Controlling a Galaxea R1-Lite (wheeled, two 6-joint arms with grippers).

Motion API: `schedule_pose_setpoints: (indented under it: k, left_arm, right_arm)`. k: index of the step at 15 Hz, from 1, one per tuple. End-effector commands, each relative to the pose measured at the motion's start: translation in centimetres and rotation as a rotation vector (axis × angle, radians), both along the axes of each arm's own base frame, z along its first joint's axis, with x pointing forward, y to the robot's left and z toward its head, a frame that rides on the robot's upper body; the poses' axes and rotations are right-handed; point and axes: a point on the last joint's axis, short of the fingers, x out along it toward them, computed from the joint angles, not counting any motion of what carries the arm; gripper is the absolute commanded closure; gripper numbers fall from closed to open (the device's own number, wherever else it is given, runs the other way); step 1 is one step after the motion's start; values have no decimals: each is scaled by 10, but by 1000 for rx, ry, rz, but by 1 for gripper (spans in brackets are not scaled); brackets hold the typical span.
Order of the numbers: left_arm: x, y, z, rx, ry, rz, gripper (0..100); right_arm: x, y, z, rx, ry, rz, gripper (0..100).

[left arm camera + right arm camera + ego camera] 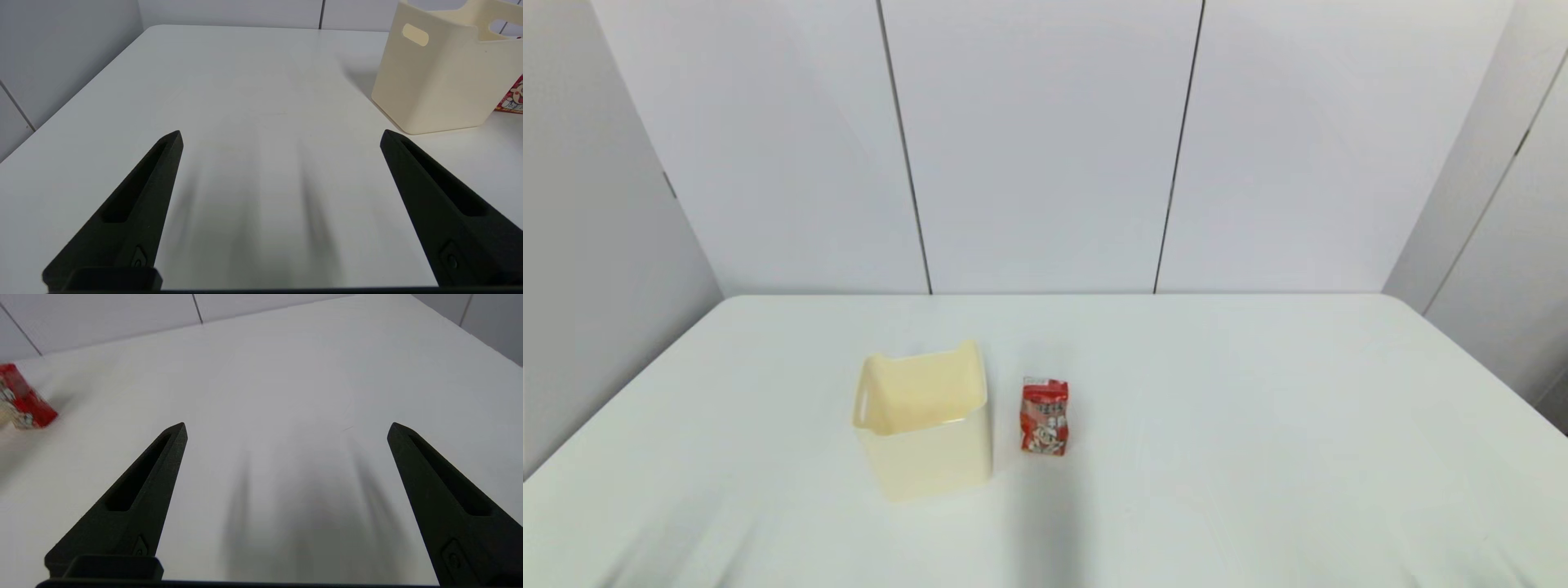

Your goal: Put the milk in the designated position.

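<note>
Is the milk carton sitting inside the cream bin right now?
No, the milk stands on the table beside the bin.

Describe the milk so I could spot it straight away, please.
Look at the white table and find the cream plastic bin near its middle. Just beside the bin, on the robot's right, stands the milk: a small red carton with cartoon print, much smaller than the bin.

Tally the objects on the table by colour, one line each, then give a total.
Red: 1, the small red milk carton with cartoon print.
Cream: 1, the open cream plastic bin beside it.
Total: 2 on the white table.
</note>
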Motion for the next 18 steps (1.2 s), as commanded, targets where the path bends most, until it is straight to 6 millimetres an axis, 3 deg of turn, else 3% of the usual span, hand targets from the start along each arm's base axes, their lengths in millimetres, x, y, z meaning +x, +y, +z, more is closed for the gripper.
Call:
schedule_pose_setpoints:
  k: [1,18]
  left_arm:
    - [0,0,0,0,1,0,0]
    - [0,0,0,0,1,0,0]
  right_arm:
    - [-1,0,-1,16,-15,-6,0]
    - [-1,-1,-1,37,-16,-23,0]
